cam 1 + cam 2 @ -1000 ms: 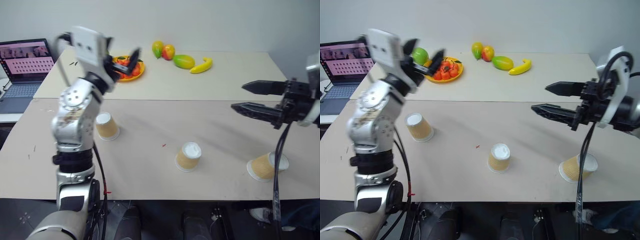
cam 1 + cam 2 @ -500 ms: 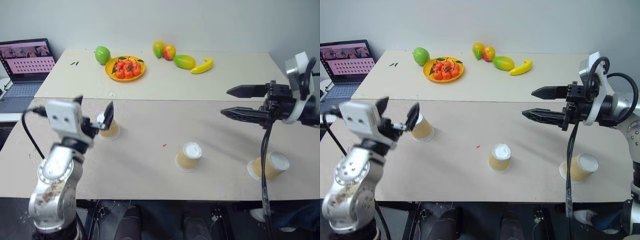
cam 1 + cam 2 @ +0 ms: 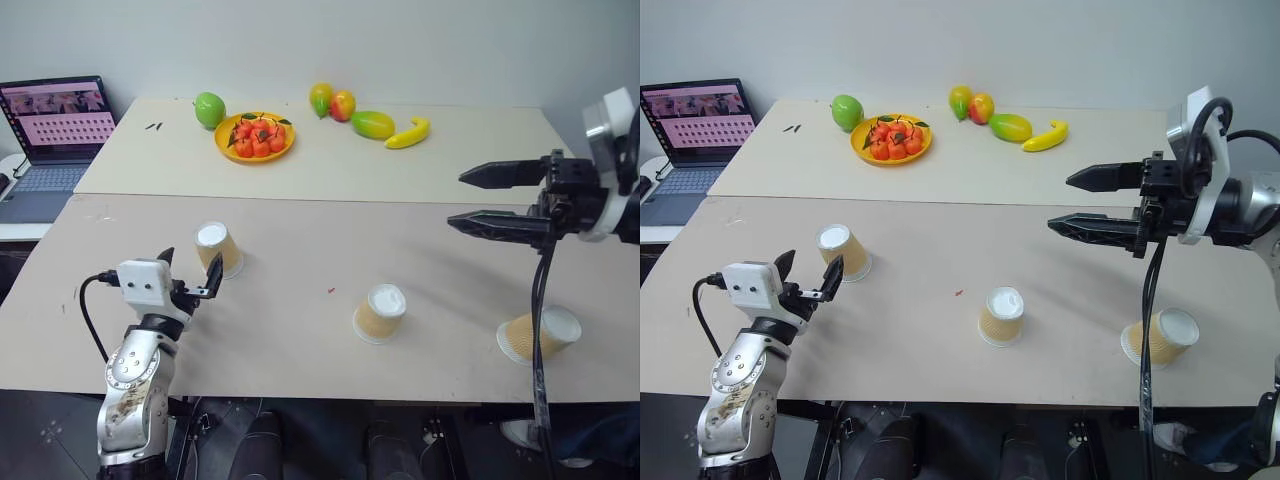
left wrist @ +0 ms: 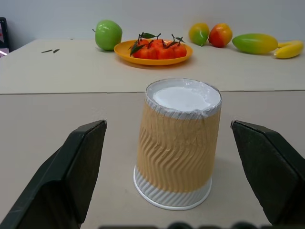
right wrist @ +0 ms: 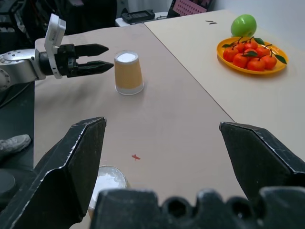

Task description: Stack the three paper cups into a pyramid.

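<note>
Left pincer [image 3: 805, 283]: its fingers are standing wide apart and holding nothing; it is pointing level across the worktop at the left cup.
Left cup [image 3: 843, 251]: it is sitting upside down, rim on the worktop, white base up, long axis vertical. It is lying straight ahead of the left pincer, centred on the gap between the two fingers [image 4: 71, 176] and just beyond their tips, not touching either.
Key relation: the left arm is by far the nearer one to this cup; a straight advance along the pincer's own line looks sufficient to bracket the ribbed wall.
Middle cup [image 3: 1000, 316]: it is also standing inverted near the front edge, well apart from both pincers.
Right cup [image 3: 1160, 337]: it is lying tilted on its side near the front right corner, below the right pincer.
Right pincer [image 3: 1068, 202]: it is hanging fully spread and empty above the worktop, pointing toward the robot's left.
Worktop [image 3: 940, 240]: a beige, matt, flat board; a second board is adjoining behind it.
Room: a laptop [image 3: 685, 135] is sitting at far left; a green apple [image 3: 846, 110], an orange plate of small fruit [image 3: 891, 140], mangoes [image 3: 985, 108] and a banana [image 3: 1045, 136] are resting at the back.
</note>
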